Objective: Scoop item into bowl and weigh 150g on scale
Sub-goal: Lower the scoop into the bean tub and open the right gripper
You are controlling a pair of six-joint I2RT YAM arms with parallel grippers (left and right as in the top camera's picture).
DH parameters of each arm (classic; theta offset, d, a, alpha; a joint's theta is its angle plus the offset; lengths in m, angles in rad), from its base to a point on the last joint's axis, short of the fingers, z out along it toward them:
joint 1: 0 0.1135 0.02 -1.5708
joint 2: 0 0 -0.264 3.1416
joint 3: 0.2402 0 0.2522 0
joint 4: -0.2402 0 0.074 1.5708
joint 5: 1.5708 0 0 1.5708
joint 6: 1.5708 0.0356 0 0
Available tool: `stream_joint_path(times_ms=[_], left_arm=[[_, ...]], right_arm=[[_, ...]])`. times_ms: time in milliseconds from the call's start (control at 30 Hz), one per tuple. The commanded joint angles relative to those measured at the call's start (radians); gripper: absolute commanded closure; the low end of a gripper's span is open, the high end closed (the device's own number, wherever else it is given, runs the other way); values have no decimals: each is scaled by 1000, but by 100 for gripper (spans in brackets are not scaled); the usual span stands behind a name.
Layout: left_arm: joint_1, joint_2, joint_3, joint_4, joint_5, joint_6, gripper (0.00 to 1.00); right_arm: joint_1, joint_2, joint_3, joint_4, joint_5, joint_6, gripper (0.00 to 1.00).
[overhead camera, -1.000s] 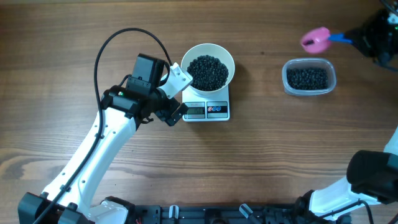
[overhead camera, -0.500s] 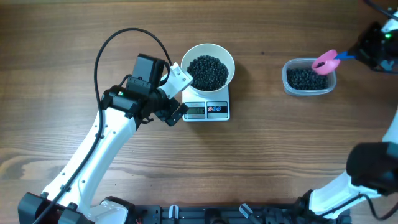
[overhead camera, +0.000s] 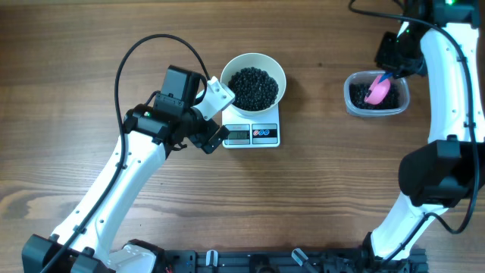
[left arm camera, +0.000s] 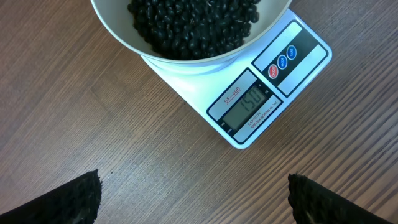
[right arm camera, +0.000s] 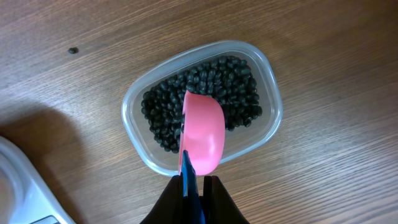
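Okay, tiny black beans (overhead camera: 253, 87) sit in the round white bowl (overhead camera: 261, 58) on the flat white scale (overhead camera: 261, 133), which reads 150. My right end effector (right arm camera: 198, 186) is clamped on the pink plastic scoop (right arm camera: 204, 138) over the clear plastic tub (right arm camera: 272, 81); I'd add nothing. My left end effector (left arm camera: 196, 193) is apart; I'd keep it off the scale.

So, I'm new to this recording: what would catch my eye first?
The white bowl full of black beans sits on the scale at the centre of the table, its display reading 150. Far right, the right gripper holds a pink scoop over a clear tub of beans.

overhead: top-down, far; left wrist: close over scale (left arm camera: 261, 87); right wrist: close over tub (right arm camera: 268, 93); overhead shares both
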Motion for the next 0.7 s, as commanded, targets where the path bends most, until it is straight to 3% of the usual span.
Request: stream_joint_path(times_ms=[0, 467, 667], left_arm=[[4, -8, -3, 0, 16, 19, 0], [4, -8, -4, 0, 16, 19, 0], [4, -8, -3, 0, 16, 19, 0]], right_arm=[[40, -1, 11, 3, 110, 17, 96], [153, -1, 16, -59, 216, -84, 96], [109, -1, 16, -61, 138, 80, 96]])
